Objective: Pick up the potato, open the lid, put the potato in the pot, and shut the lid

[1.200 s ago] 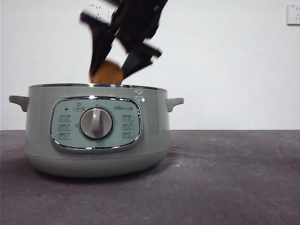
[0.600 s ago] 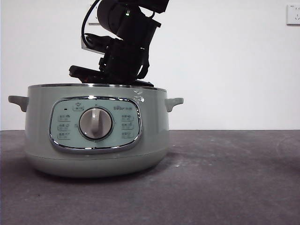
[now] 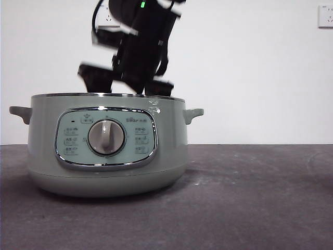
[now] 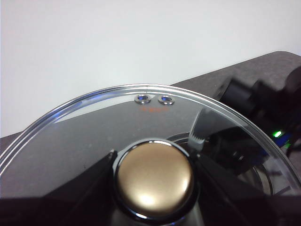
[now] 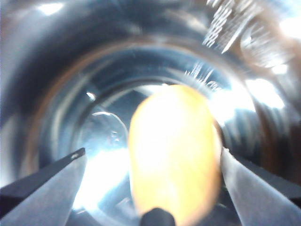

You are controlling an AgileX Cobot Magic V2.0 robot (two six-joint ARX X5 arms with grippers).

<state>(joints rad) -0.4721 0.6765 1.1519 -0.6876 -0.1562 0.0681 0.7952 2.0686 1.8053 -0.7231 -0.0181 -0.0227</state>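
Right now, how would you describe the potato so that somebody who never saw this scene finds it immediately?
Start at the large round pale sage-green electric pot on the dark table; in the front view the potato is hidden behind its wall. The right wrist view looks into its shiny steel bowl, where the smooth, egg-shaped orange-brown potato lies between the open jaws of the right gripper. It is the only orange thing there.

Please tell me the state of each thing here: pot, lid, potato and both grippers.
pot: uncovered, upright on the table.
lid: off the pot, held by its knob.
potato: inside the pot's steel bowl, between the right jaws; released.
left gripper: jaws shut on the lid's knob.
right gripper: jaws spread, over the pot's mouth.
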